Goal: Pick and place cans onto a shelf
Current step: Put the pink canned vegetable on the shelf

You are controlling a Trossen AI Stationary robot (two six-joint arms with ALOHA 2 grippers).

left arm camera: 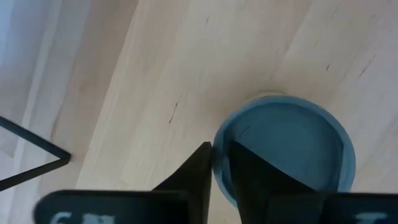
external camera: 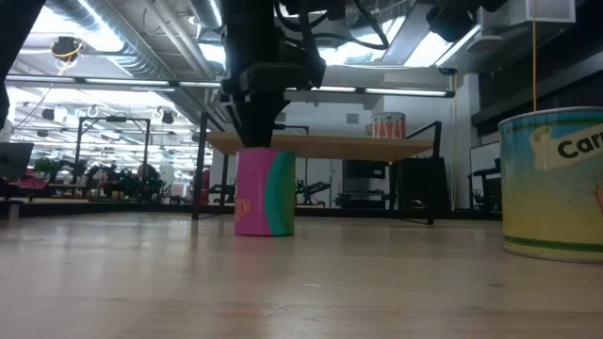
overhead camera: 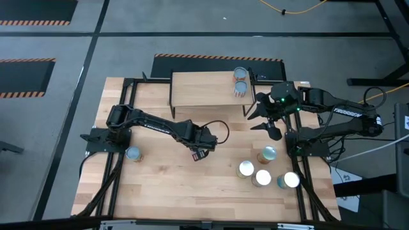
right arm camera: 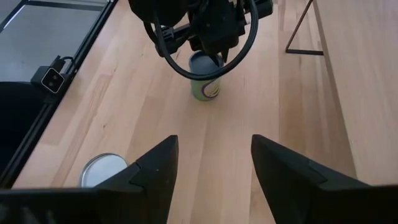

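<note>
My left gripper [overhead camera: 203,145] is over the middle of the table, pointing down, shut on a can [external camera: 265,192] with a pink and green label. The can stands upright on the tabletop; it also shows in the right wrist view [right arm camera: 204,77]. The shelf [overhead camera: 204,91] stands at the far middle on black legs, with two cans [overhead camera: 241,82] on its right end. My right gripper [overhead camera: 263,117] hovers open and empty right of the shelf, and its fingers show wide apart in the right wrist view [right arm camera: 214,174]. My left gripper comes from above, pointing down, onto the can's top. The can's rim [left arm camera: 219,163] stands between the two fingers, one finger [left arm camera: 194,177] outside the wall and the other [left arm camera: 264,183] over the recessed top. The can stands upright with its base on the table.
Several loose cans [overhead camera: 262,174] stand at the near right of the table and one can [overhead camera: 133,153] stands at the near left. One can [external camera: 556,184] stands close to the low camera. The right arm's base frame [overhead camera: 300,150] is beside the right group.
</note>
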